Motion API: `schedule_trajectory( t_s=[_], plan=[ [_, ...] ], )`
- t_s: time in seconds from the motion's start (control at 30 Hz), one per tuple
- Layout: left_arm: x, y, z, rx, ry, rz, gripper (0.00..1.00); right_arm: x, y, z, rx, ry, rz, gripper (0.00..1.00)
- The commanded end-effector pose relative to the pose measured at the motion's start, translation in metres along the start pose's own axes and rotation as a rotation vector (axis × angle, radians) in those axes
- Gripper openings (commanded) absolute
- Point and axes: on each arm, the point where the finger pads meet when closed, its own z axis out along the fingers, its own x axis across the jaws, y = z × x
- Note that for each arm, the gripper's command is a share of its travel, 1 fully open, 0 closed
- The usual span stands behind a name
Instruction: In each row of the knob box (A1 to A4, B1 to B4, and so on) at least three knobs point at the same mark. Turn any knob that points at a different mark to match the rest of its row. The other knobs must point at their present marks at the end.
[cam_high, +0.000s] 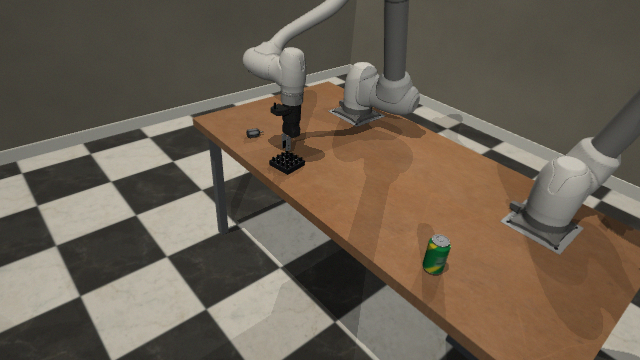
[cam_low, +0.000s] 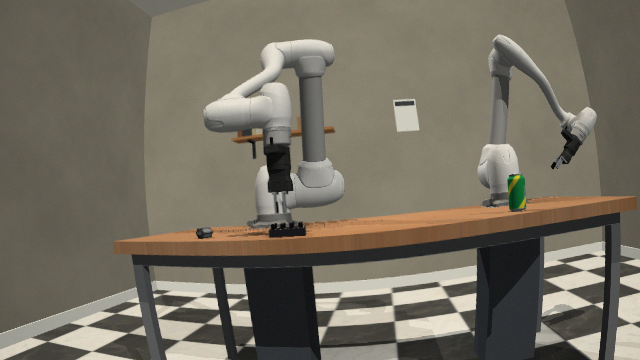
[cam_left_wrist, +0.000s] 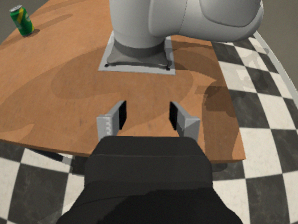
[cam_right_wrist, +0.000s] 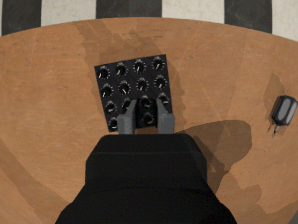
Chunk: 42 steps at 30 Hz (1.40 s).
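Knob box: on the desk (cam_high: 380, 210) (cam_low: 425, 229) (cam_left_wrist: 145, 90) (cam_right_wrist: 50, 100), below me (cam_high: 287, 170) (cam_low: 287, 233) (cam_right_wrist: 131, 77).
My end effector (cam_high: 287, 149) (cam_low: 281, 212) (cam_right_wrist: 146, 102): part open, gripping nothing—over the box.
Risk: an off-centre or skewed descent could nudge a correct neighbouring knob.
Box heading: askew to my fingers; near-square, no clear long axis—front unreadable.
Gray gadget (cam_high: 253, 133) (cam_low: 204, 233) (cam_right_wrist: 284, 110): beside the box, apart.

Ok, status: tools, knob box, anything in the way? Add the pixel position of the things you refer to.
Left tool (cam_low: 556, 164) (cam_left_wrist: 148, 116) open, away from the knob box (cam_high: 284, 167) (cam_low: 287, 232) (cam_right_wrist: 131, 76). Right tool (cam_high: 287, 149) (cam_low: 281, 212) (cam_right_wrist: 146, 101) open above it. Fingers mask part of it, nothing else blocking.
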Motion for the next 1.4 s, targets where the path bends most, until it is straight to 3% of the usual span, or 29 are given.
schedule_trajectory(
  t_s=[0.0, 0.07, 0.57, 0.63, 0.67, 1.13, 1.2, 1.37],
  plan=[
    [-0.001, -0.004, 0.002, 0.007, -0.006, 0.005, 1.0, 0.0, -0.003, -0.003, -0.004, 0.006, 0.156, 0.46],
    [-0.001, -0.004, 0.002, 0.007, -0.006, 0.005, 1.0, 0.0, -0.003, -0.003, -0.004, 0.006, 0.156, 0.46],
    [-0.001, -0.004, 0.002, 0.007, -0.006, 0.005, 1.0, 0.003, -0.005, -0.01, -0.002, 0.008, 0.788, 0.46],
    [-0.001, -0.004, 0.002, 0.007, -0.006, 0.005, 1.0, 0.003, -0.005, -0.01, -0.002, 0.008, 0.788, 0.46],
    [-0.001, -0.004, 0.002, 0.007, -0.006, 0.005, 1.0, 0.003, -0.005, -0.011, -0.002, 0.008, 0.884, 0.46],
    [-0.001, -0.004, 0.002, 0.007, -0.006, 0.005, 1.0, 0.0, 0.0, -0.017, 0.001, 0.008, 1.425, 0.46],
    [-0.001, -0.004, 0.002, 0.007, -0.006, 0.005, 1.0, 0.0, 0.0, -0.017, 0.001, 0.008, 1.425, 0.46],
    [-0.001, -0.004, 0.002, 0.007, -0.006, 0.005, 1.0, -0.003, 0.002, -0.019, 0.001, 0.008, 1.622, 0.46]
  ],
)
